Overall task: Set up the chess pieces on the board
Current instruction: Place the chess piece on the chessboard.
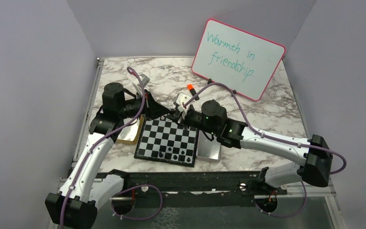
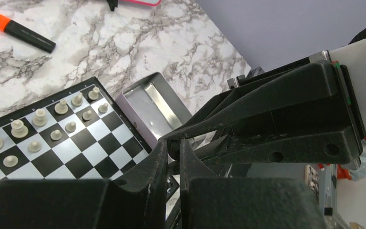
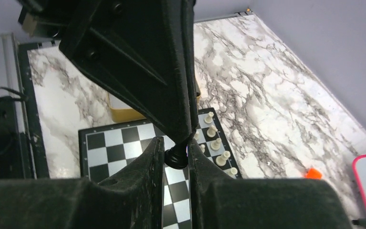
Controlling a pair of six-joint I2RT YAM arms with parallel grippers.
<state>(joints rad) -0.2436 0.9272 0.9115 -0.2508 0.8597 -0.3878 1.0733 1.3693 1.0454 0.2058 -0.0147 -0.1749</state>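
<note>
Nearest the bases, the left arm [image 1: 90,157] and the right arm [image 1: 276,143] reach inward from the two front corners of the marble table [image 1: 276,112] and meet over the middle. Between them lies the board [image 1: 159,138], flat on the marble and turned slightly askew. A few black chess pieces [image 1: 175,156] stand on its near rows, toward the right side. A rectangular silver tray [image 1: 209,153] sits just beside the board's right edge, and a gold tray [image 1: 131,133] lies off its left edge, partly hidden under the left forearm. Above the far edge of the board the two tools come tip to tip around a single black piece [image 3: 175,158], which is held in the air well above the squares. The left gripper [image 2: 173,148] has its fingers drawn almost together and pinches the top of that piece. The right gripper [image 3: 175,149] has a finger pressed to each side of the piece's lower part, with no gap showing in its own wrist view, so it reads as clamped on the same piece. Below and beyond them, the white pieces [image 2: 39,117] stand in two rows along the board's far side, each upright on its own square. Farther back an orange-capped marker [image 2: 19,31] lies on the bare marble, well apart from the board. A pink-rimmed whiteboard [image 1: 238,57] with green handwriting leans at the table's far right.
</note>
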